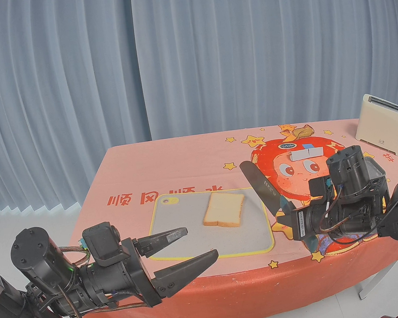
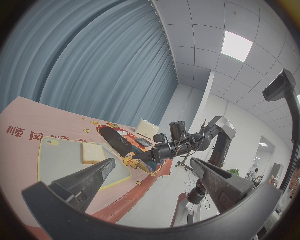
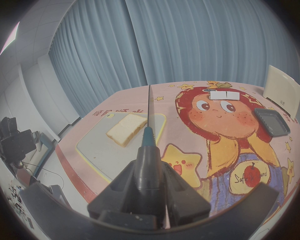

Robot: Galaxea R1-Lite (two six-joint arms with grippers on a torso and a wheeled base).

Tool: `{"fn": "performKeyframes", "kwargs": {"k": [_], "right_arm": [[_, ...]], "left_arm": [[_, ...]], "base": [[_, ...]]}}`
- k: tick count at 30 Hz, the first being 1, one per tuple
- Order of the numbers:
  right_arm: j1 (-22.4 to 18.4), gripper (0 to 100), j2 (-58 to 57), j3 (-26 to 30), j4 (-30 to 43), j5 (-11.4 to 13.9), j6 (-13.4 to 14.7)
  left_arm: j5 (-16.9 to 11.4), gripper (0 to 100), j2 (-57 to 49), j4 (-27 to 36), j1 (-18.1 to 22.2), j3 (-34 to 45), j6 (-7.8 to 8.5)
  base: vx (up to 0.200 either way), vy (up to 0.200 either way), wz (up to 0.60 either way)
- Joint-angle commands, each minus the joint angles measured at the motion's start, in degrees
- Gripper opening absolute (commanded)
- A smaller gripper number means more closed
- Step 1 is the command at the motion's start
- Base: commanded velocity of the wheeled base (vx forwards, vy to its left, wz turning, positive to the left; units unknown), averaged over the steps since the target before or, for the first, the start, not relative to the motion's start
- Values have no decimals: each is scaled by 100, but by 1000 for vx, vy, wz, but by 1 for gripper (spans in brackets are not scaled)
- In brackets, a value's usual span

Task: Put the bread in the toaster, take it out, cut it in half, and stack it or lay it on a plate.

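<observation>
Here's the pale square slice of bread (image 1: 224, 209), lying flat and uncut on the grey, yellow-rimmed cutting board (image 1: 183, 236). The right gripper (image 1: 293, 216) has its fingers clamped on the teal handle of the dark-bladed knife (image 1: 262, 185). The blade is raised and pointing away and leftward, and the slice sits just to its left. By my read, the knife must shift left, then drop. The left gripper (image 1: 201, 243) hovers by the board's near edge, fingers spread wide, empty.
</observation>
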Motion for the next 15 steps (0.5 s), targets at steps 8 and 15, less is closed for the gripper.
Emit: {"fn": "performKeyframes", "kwargs": {"k": [8, 15], "right_arm": [[71, 0, -19, -87, 423, 9, 54], [53, 0, -19, -113, 564, 9, 72]], "left_arm": [[29, 100, 61, 5, 41, -98, -25], [29, 100, 69, 5, 41, -72, -8]], "base": [[0, 0, 0], [0, 0, 0]]}}
